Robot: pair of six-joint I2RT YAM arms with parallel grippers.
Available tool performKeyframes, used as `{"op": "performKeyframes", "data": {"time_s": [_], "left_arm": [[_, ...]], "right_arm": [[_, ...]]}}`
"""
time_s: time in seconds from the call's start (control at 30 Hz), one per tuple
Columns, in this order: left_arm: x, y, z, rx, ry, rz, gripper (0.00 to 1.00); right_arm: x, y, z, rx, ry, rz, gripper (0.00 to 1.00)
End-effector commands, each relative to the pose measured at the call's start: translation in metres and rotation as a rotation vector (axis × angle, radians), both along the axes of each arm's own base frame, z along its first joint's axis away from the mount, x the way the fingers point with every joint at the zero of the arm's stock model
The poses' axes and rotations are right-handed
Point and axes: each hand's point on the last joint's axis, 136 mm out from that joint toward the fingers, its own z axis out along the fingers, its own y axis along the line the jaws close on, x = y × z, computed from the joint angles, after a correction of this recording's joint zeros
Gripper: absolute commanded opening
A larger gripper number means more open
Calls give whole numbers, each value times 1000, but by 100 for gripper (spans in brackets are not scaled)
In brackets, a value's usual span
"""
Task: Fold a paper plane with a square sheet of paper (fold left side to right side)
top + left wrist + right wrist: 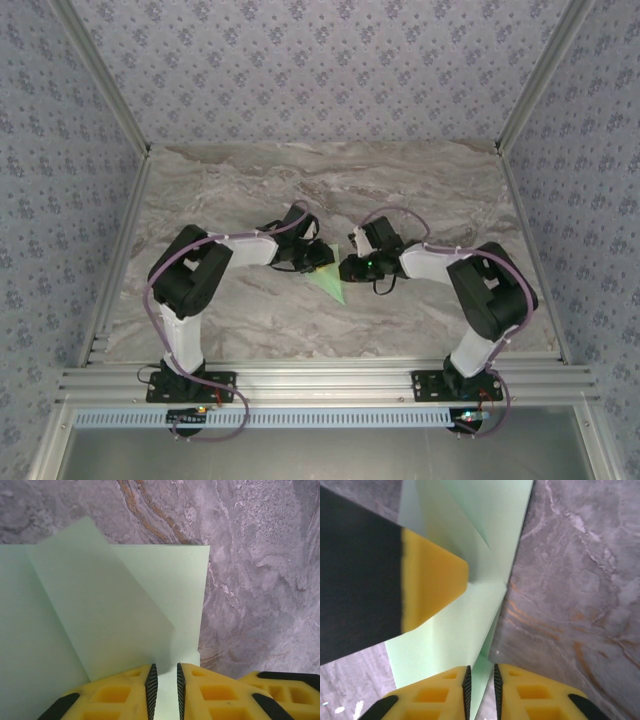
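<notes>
Paper plane (329, 283) half hidden beneath left claw (320, 258), right claw (349, 268).

In the top view the paper plane (330, 283) is very small, and its upper part is hidden under the left gripper (320, 257) and the right gripper (347, 268); how their jaws stand cannot be told there. In the left wrist view the plane is cut off by the left and lower edges, the yellow fingers (120, 692) by the lower edge. In the right wrist view a blurred finger (427, 587) at upper left is cut by the left edge.
</notes>
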Motion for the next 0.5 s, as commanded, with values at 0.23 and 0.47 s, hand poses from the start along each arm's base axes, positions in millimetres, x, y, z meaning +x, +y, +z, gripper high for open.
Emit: {"op": "performKeyframes", "data": {"time_s": [0.23, 0.47], "left_arm": [[-30, 29, -43, 151, 102, 10, 21], [-29, 28, -42, 148, 100, 9, 21]], "right_arm": [[-38, 9, 47, 171, 43, 61, 24], [-55, 27, 34, 223, 124, 110, 21]]}}
